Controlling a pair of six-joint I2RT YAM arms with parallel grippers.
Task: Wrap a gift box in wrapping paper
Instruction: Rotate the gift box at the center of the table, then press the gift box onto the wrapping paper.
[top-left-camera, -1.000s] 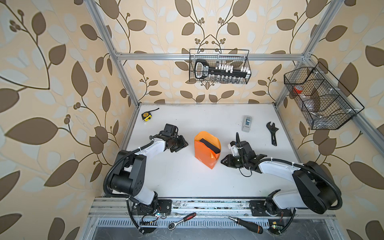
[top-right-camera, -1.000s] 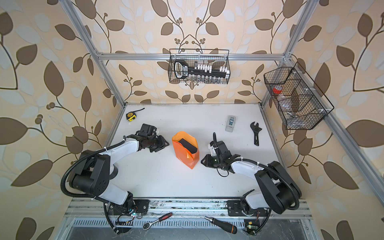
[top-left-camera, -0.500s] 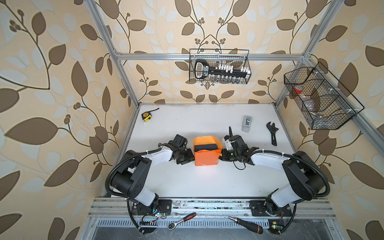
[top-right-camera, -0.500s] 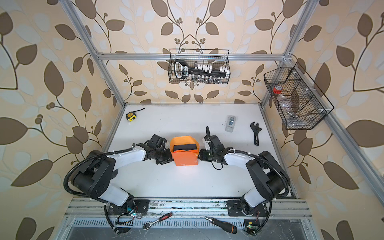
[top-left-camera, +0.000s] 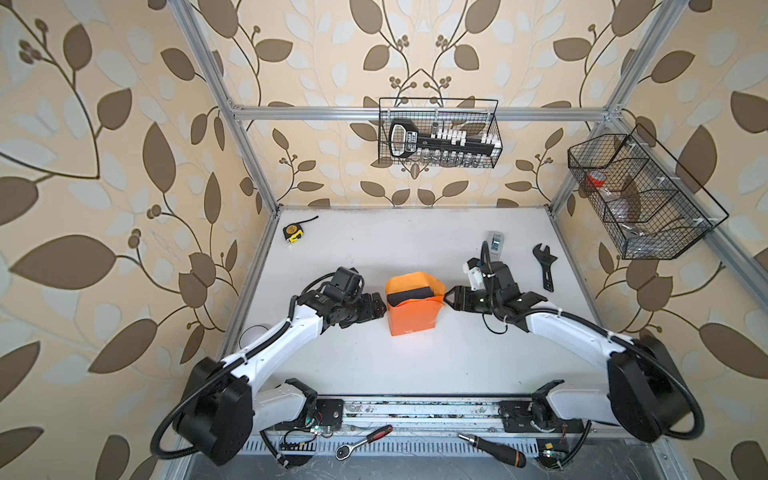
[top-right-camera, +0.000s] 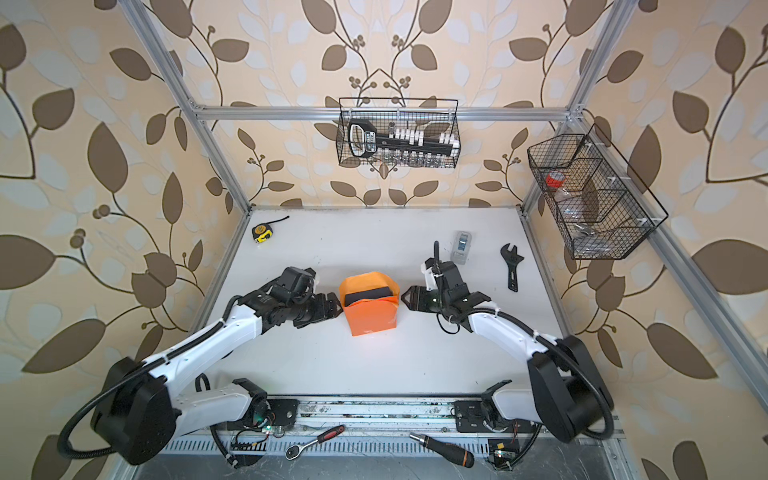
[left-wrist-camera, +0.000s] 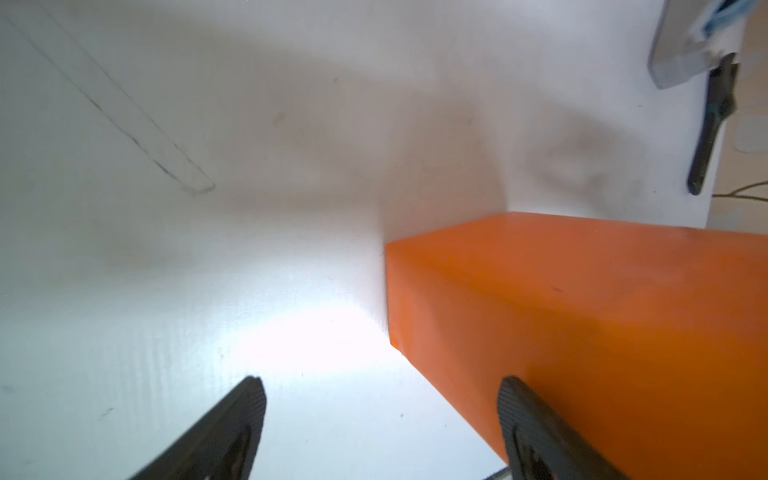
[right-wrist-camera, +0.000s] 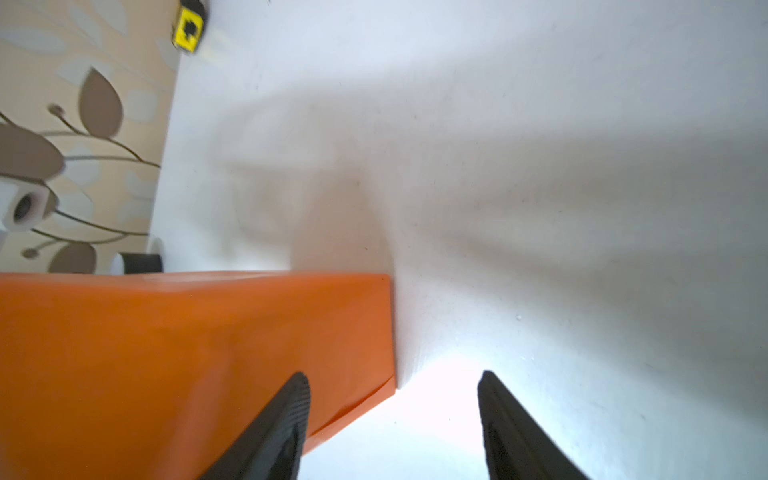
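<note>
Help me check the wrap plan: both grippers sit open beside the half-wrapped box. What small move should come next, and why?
Probably bring the right gripper up to press the far flap of the wrapping paper down over the gift box. Its black top shows uncovered, the flap stands loose behind it, and both this and the left gripper are open beside the parcel.

Released since half a second ago: left gripper (top-left-camera: 379, 305) and right gripper (top-left-camera: 451, 298), jaws now apart, beside the paper (top-left-camera: 411, 318).

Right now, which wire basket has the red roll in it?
The divided basket on the side wall, red roll in its far compartment; the back-rail basket holds a socket set.
</note>
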